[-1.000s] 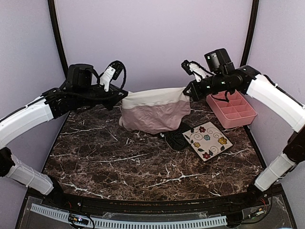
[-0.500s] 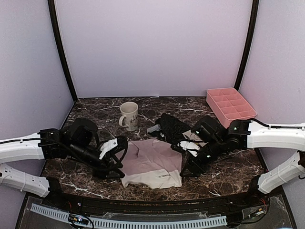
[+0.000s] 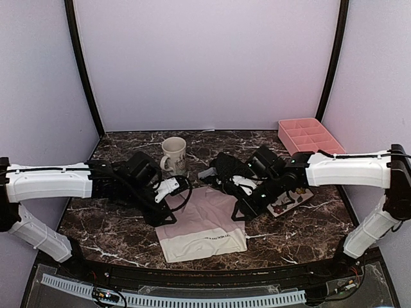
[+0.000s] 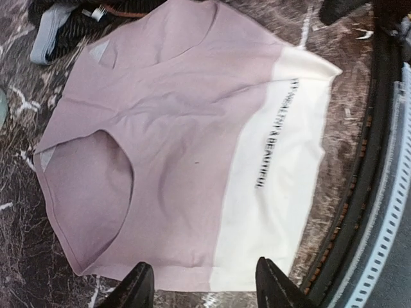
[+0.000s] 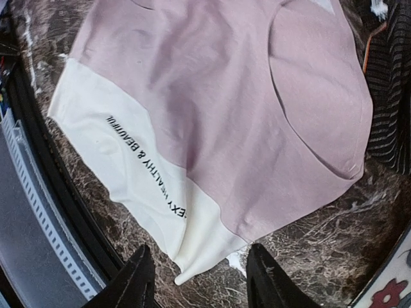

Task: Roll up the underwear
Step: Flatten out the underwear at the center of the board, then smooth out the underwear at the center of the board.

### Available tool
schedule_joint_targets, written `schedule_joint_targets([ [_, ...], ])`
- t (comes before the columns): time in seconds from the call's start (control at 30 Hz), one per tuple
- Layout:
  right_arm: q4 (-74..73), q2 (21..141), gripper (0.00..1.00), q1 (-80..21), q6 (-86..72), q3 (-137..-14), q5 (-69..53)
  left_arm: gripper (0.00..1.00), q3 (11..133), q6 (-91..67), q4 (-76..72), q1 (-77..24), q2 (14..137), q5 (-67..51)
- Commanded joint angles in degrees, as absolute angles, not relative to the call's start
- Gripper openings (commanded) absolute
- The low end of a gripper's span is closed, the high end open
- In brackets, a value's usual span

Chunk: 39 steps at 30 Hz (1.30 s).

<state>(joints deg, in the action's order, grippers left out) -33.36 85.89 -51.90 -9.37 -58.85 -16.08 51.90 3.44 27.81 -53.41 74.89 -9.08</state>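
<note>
The pale pink and white underwear (image 3: 203, 226) lies spread flat near the table's front edge, its white waistband toward the front. It fills the left wrist view (image 4: 192, 147) and the right wrist view (image 5: 212, 115). My left gripper (image 3: 160, 215) (image 4: 204, 290) hovers open over its left edge, holding nothing. At the right edge my right gripper (image 3: 241, 210) (image 5: 201, 282) is open too, its fingers straddling the waistband corner without touching. The black ribbed underwear (image 3: 228, 169) (image 4: 61, 19) (image 5: 392, 96) lies crumpled behind the pink one.
A white mug (image 3: 174, 155) stands behind my left arm. A pink compartment tray (image 3: 311, 136) sits at the back right. The flowered plate (image 3: 290, 200) (image 5: 393, 296) peeks out under my right arm. The black table rim (image 4: 359, 192) runs close to the waistband.
A second ago both grippers held the pink underwear stretched in the air at the back. It now lies flat at the front, released, and both grippers have come down to hover at its sides.
</note>
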Motion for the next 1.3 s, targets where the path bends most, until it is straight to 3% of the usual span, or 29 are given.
schedule_joint_targets([
  [0.0, -30.19, 90.58, 0.44, -51.78, -12.64, -61.25, -15.76, 0.52, 57.01, 4.93, 26.05, -49.92, 84.25, -4.85],
  [0.3, -30.15, 97.9, 0.3, -51.5, -13.88, -61.71, -13.06, 0.38, 62.13, 9.77, 32.62, -47.18, 99.16, -2.38],
  [0.63, -30.61, 99.4, 0.28, -51.51, -13.15, -61.07, -14.46, 0.32, 56.97, 8.55, 42.92, -43.71, 92.53, 2.3],
  [0.8, -30.45, 100.26, 0.28, -51.38, -13.45, -62.74, -15.71, 0.36, 61.01, 2.91, 46.93, -42.99, 90.52, 3.24],
  [0.9, -29.89, 98.95, 0.27, -50.1, -15.29, -62.64, -17.38, 0.49, 61.45, -7.21, 45.34, -43.06, 87.13, -2.9],
  [1.1, -29.27, 94.44, 0.25, -46.88, -18.54, -58.86, -18.77, 0.54, 55.69, -25.22, 41.09, -45.95, 78.3, -4.86],
  [1.27, -30.37, 95.7, 0.18, -46.89, -18.0, -58.34, -19.44, 0.54, 53.8, -36.57, 43.63, -53.13, 79.59, -3.89],
])
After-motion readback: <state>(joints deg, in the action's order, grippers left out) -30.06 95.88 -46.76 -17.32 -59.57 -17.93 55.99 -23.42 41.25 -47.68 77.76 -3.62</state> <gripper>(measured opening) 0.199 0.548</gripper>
